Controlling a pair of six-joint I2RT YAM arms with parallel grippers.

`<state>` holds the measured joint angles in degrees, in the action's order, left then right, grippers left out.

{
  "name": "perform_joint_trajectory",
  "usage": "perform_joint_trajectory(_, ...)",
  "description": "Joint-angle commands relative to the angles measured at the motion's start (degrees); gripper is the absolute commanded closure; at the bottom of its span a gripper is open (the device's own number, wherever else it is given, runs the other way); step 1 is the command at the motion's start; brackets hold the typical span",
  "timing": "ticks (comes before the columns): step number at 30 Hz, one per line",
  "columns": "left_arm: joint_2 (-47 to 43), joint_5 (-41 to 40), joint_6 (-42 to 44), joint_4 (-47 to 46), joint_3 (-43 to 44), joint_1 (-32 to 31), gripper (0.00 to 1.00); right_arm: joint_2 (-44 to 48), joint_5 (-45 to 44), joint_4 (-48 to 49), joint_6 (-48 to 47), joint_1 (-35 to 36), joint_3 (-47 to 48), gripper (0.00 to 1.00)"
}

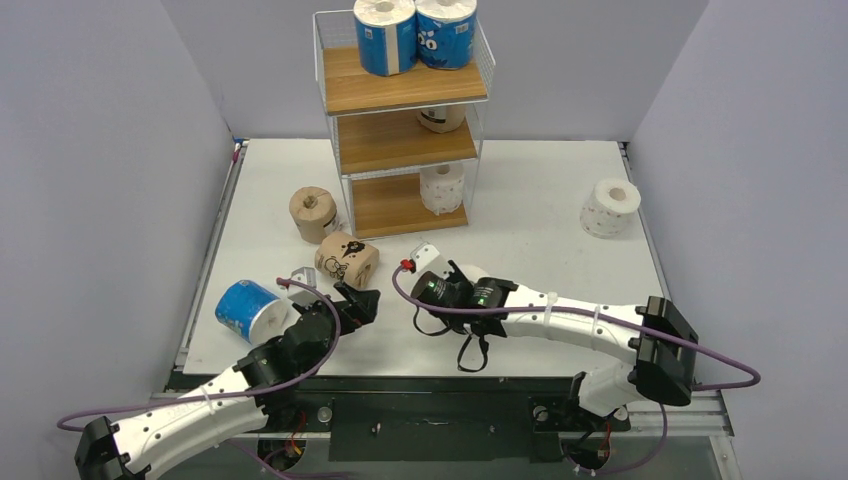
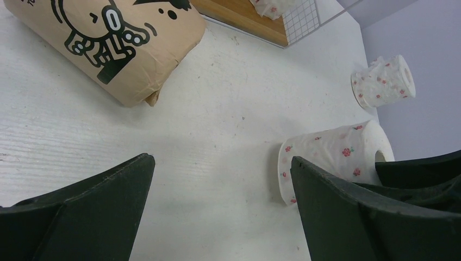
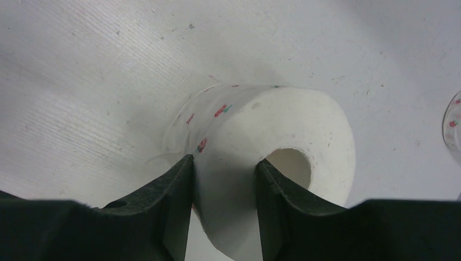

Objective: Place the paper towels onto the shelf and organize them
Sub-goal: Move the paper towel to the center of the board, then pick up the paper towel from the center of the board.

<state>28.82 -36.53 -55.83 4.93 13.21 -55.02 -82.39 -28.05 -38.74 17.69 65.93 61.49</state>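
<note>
One white roll [image 3: 272, 119], faintly flowered, sat clamped in my right end effector [image 3: 223, 166]. One finger lay against its outer wrap and the other seemed to reach into the hollow core, so I was pinching the wall, not spanning the whole body. It stood roughly upright, apparently resting on the counter [image 1: 520, 220]. Its long axis ran down from my fingers, with the open core end facing up toward my wrist.

I judged it light and soft. The wall would give under pressure, and the thin wrap could slide or tear, so a grip on the wall near the core rim looked sound if kept gentle. Hung from one end like that, it might sag or swing on the lift.

My left end effector [image 2: 220, 160] stood wide open and empty some way above the counter. A tan printed roll [image 2: 108, 49] lay on its side ahead and to the left of it, and the clamped roll stood just to its right.

The shelf [image 1: 400, 92] stood well ahead of both end effectors. It carried two blue rolls [image 1: 385, 35] upright on the top board, a tan one on the middle and a white one on the lowest. To match them, mine would need little turning, as its core already stood about vertical.
</note>
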Motion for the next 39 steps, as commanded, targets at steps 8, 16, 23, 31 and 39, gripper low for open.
perform_joint_trajectory(8, 3.41, -2.14, 0.69, -2.54, 0.94, 0.26, 0.04, -2.03, 1.70, 2.66, -2.22, 0.73, 1.36, 0.52)
perform_joint_trajectory(16, 4.78, -2.37, 1.09, -2.81, 1.39, 0.26, 0.04, 0.91, 1.42, 2.15, -1.79, 1.11, 1.81, 0.35)
perform_joint_trajectory(23, 3.63, -3.48, 7.34, -4.91, 2.96, 0.44, 0.04, 12.94, -4.00, 4.91, 4.25, -1.35, 0.92, 0.31)
perform_joint_trajectory(31, 4.06, -5.05, 6.25, -3.67, 7.02, 2.78, 0.04, 22.94, 21.96, 16.58, 20.87, -25.76, -12.54, 0.25)
perform_joint_trajectory(39, 3.39, 6.50, 14.53, -10.99, 4.35, 4.22, 0.04, 22.96, 33.63, 20.89, 21.25, -28.66, -19.10, 0.26)
